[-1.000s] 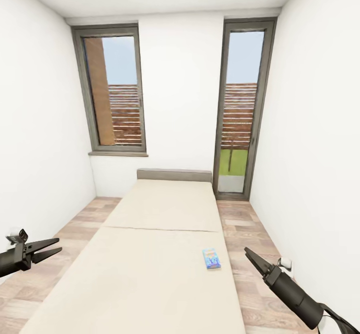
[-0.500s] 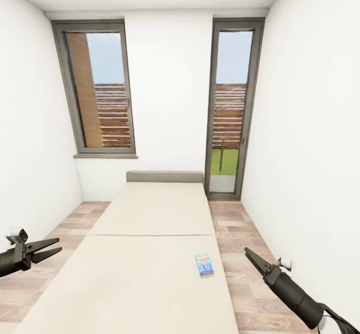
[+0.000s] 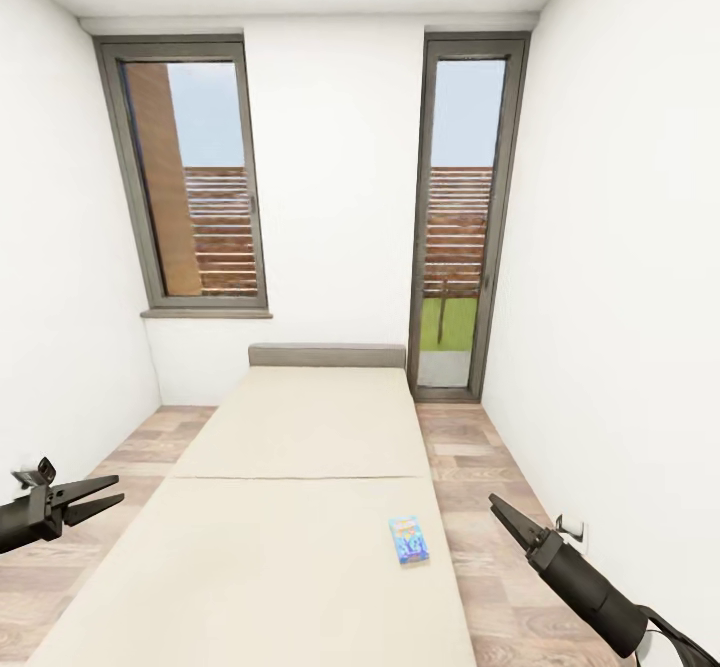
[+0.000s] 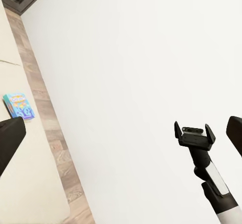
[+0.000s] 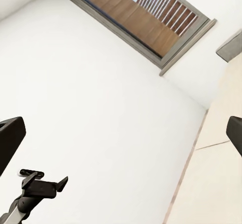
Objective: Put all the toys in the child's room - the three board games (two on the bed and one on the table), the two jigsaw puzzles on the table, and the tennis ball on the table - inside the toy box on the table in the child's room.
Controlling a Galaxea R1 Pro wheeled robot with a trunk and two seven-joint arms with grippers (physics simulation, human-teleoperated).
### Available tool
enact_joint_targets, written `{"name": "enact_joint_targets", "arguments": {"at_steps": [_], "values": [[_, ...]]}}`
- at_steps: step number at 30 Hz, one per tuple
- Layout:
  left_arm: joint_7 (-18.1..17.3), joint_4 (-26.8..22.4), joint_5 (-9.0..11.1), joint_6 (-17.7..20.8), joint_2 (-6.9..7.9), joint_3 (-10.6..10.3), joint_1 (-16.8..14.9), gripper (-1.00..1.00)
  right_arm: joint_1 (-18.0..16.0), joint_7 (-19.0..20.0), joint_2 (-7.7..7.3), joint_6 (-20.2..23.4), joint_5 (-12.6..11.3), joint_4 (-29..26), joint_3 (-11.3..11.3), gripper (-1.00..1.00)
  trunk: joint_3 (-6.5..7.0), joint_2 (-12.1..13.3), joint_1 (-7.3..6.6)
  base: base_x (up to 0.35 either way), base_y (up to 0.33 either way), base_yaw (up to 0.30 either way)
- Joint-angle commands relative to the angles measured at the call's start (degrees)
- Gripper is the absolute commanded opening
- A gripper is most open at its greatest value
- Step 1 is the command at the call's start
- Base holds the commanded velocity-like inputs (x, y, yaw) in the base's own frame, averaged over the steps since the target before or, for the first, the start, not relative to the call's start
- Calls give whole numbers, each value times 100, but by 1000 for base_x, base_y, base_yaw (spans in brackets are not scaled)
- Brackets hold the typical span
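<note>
Both end effectors, left [image 3: 100, 498] & right [image 3: 500, 509], hang open w/ nothing held. Board game [image 3: 409, 539] lies flat near bed [image 3: 300, 417] right edge, so a sloppy pinch could prob nudge it off.

No legible text, numbers or signs in any view. The thin flat light blue rectangular board game box [image 3: 408, 539], lying on the long beige bed [image 3: 300, 447], carries an orange oval logo; its lettering is too small to read.
</note>
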Motion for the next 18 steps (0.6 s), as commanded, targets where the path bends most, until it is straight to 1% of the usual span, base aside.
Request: {"name": "enact_joint_targets", "arguments": {"at_steps": [1, 13, 18], "values": [[-25, 1, -6, 61, 1, 0, -1, 100, -2, 3, 0, 38, -29, 3, -4, 100, -3, -4, 3, 23, 0, -1], [-25, 1, -6, 60, 1, 0, -1, 100, -2, 3, 0, 39, -29, 6, -4, 100, -3, -4, 3, 83, 40, -2], [-25, 1, -6, 60, 1, 0, -1, 100, -2, 3, 0, 39, -29, 6, -4, 100, -3, -4, 3, 17, 7, -82]]}}
